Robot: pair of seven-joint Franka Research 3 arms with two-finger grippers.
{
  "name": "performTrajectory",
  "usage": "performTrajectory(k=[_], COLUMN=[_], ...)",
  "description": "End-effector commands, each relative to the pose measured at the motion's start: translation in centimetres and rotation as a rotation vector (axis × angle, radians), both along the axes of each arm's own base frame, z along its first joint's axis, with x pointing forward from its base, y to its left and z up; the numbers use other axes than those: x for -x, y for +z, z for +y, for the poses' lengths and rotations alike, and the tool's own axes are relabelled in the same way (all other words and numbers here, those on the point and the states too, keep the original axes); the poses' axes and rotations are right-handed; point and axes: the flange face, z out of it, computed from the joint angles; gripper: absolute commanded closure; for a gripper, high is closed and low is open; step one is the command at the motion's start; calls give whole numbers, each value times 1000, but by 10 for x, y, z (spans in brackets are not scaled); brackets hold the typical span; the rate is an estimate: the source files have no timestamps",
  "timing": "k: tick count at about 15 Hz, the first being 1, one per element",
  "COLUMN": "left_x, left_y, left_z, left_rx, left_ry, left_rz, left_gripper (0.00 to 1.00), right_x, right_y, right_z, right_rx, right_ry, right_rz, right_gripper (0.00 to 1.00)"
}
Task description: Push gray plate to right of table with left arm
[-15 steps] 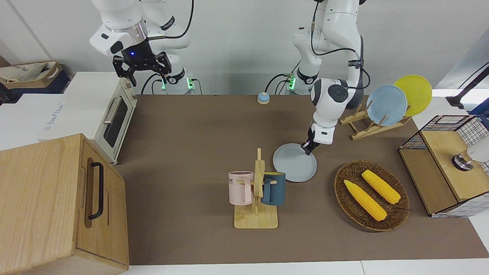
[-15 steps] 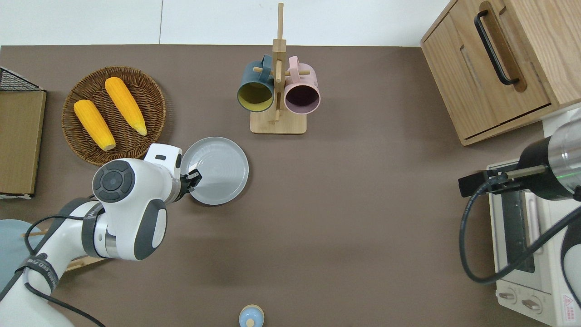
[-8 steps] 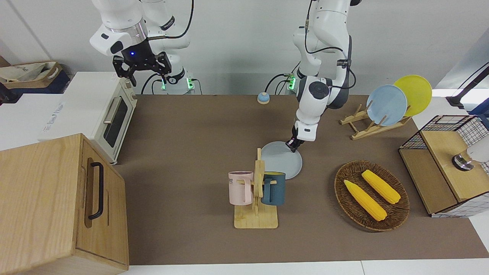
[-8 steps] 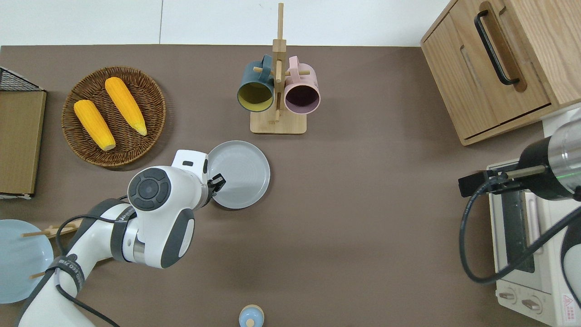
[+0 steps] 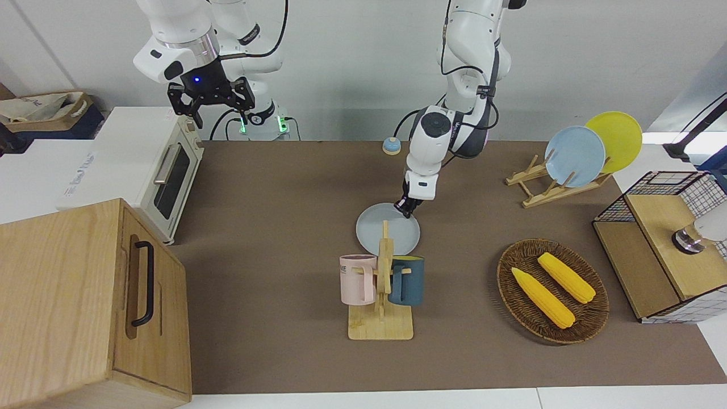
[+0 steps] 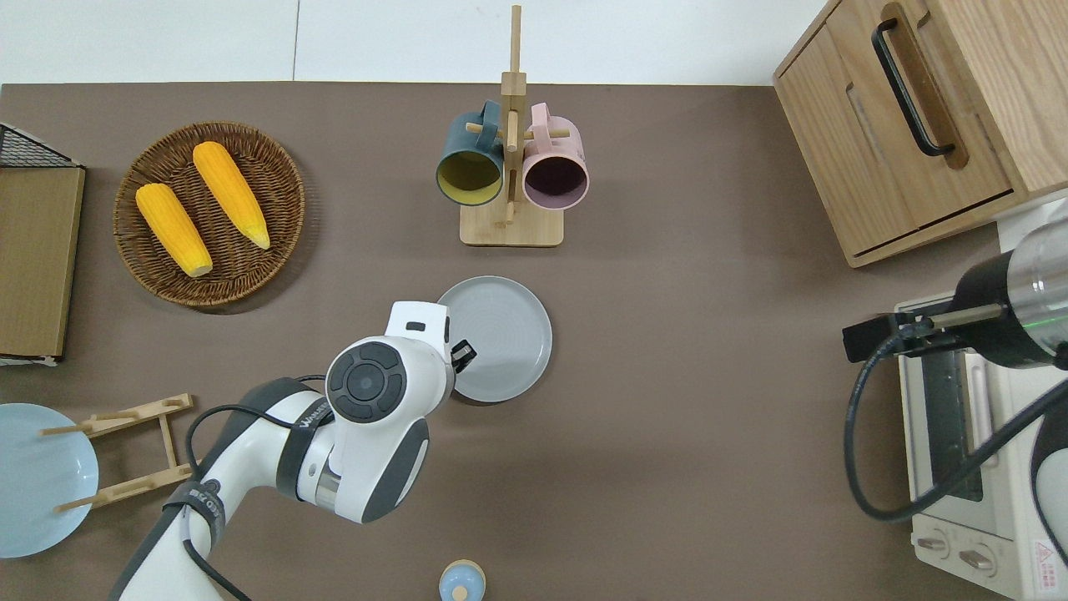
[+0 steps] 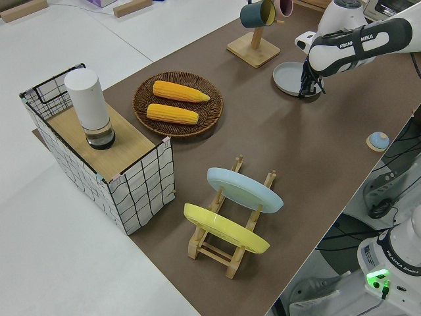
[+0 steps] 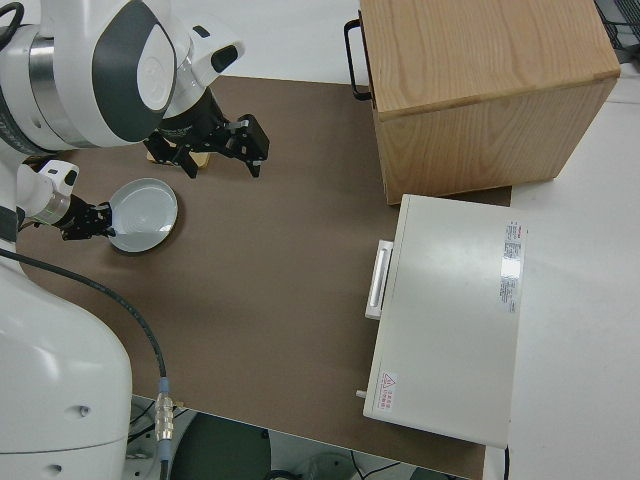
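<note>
The gray plate (image 5: 388,230) (image 6: 501,338) (image 7: 289,78) (image 8: 145,212) lies flat on the brown table (image 6: 684,434), near its middle and a little nearer to the robots than the mug rack. My left gripper (image 5: 406,209) (image 6: 461,355) (image 7: 304,89) (image 8: 95,222) is shut and low at the table. Its tip rests against the plate's rim, on the side toward the left arm's end. The rim is held between its fingers. The right arm is parked, its gripper (image 5: 218,113) (image 8: 212,160) open.
A wooden mug rack (image 6: 511,225) carries a dark blue and a pink mug. A wicker basket (image 6: 275,179) with two corn cobs, a plate rack (image 5: 539,190) and a wire crate (image 5: 616,213) stand toward the left arm's end. A toaster oven (image 5: 170,170) and wooden cabinet (image 5: 85,301) stand toward the right arm's end.
The left gripper has swept toward the right arm's end, sliding the gray plate with it from beside the basket to near the mug rack. The right arm has not moved.
</note>
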Motion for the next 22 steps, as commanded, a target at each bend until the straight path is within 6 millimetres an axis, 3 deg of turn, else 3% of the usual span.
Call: performTrajectory(k=[1,10,16,22], left_x=[11,28,40,74], left_y=[-10,-16,-7,-7], left_z=[-38,-132,-188,-221], left_rx=[-3,-37,-19,-1], left_ry=[43,92,111,92], left_rz=[6,-46,-38,-19], left_gripper=[1000,1000,1000,1000], right_x=[3,3,3,3], right_y=[4,4,4,4], right_z=[-2,-2,-2,-2], right_rx=[-9,-9,-9,-9], right_ry=[-4,-4,-6,-4], right_rz=[3,3,5,5], right_gripper=[17,17,17,17])
